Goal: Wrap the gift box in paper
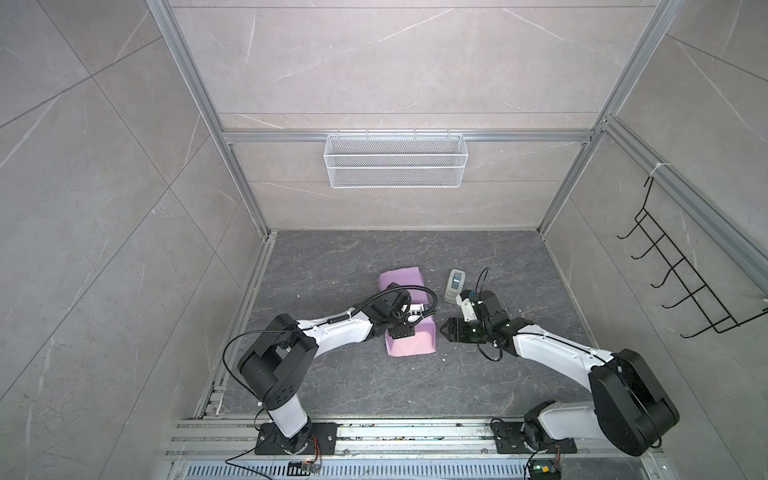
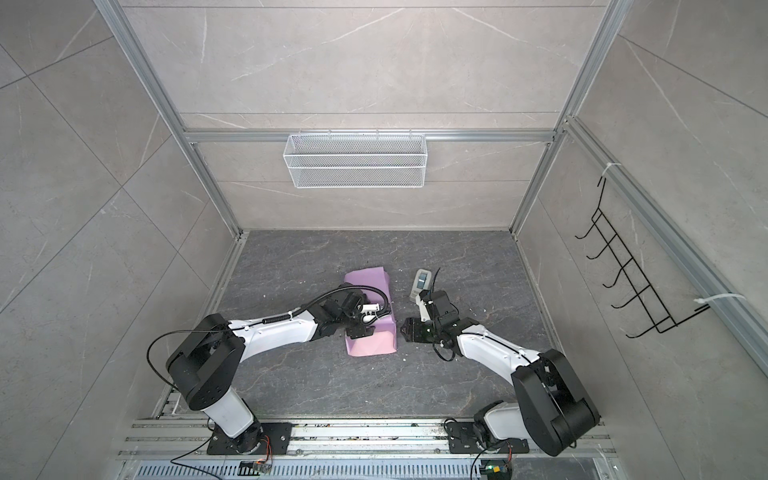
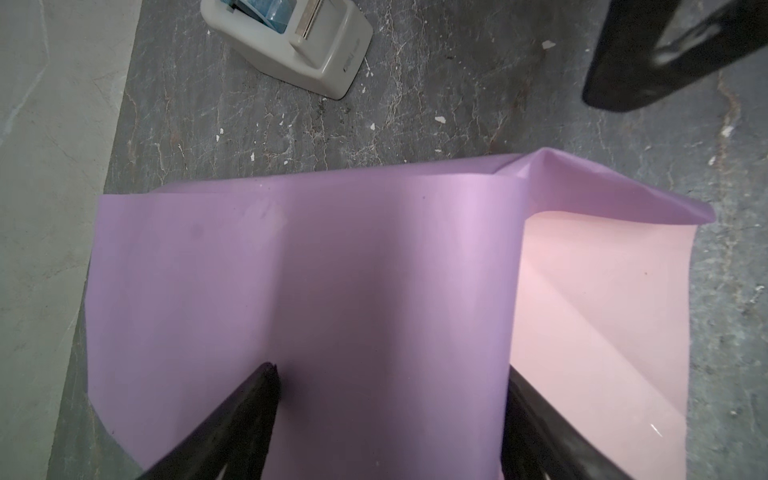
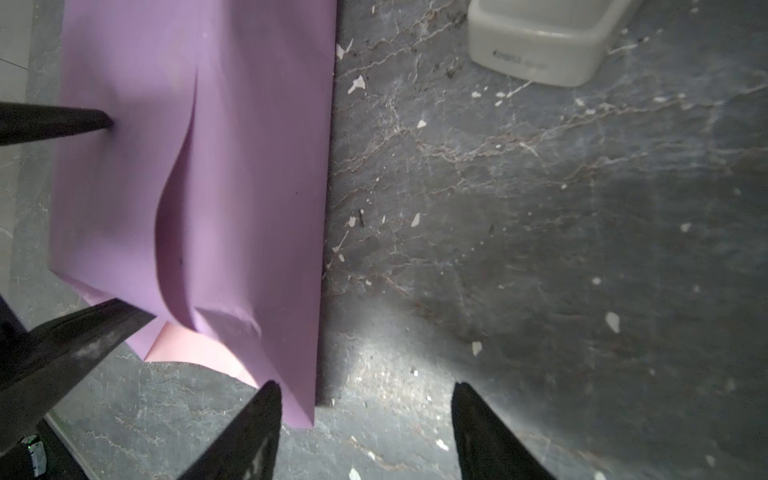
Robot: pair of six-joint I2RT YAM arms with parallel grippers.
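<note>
- Left claw (image 3: 390,374): fingers spread, nothing pinched. Both tips are down on the paper (image 3: 332,270), one on the lilac top and one at the edge where lilac meets pink.
- The paper is folded over into a long parcel at centre frame in both top views. Its long axis runs up-down the frame, slightly tilted.
- Gift box not visible, presumably inside the fold.
- The parcel's lower end is open with pink showing. In the right wrist view the overlap edge on top bulges loose.
- Right claw (image 1: 446,330): spread, empty, over bare table (image 4: 540,249). The parcel lies just left of it, near the lower end.
- Tape dispenser (image 1: 455,284): just above the right claw in frame, apart from the parcel.
- Left arm is the nearer one. It comes in from lower left, forearm low, wrist bent down.
- Right arm comes in from lower right, claw pointing left at the parcel.
</note>
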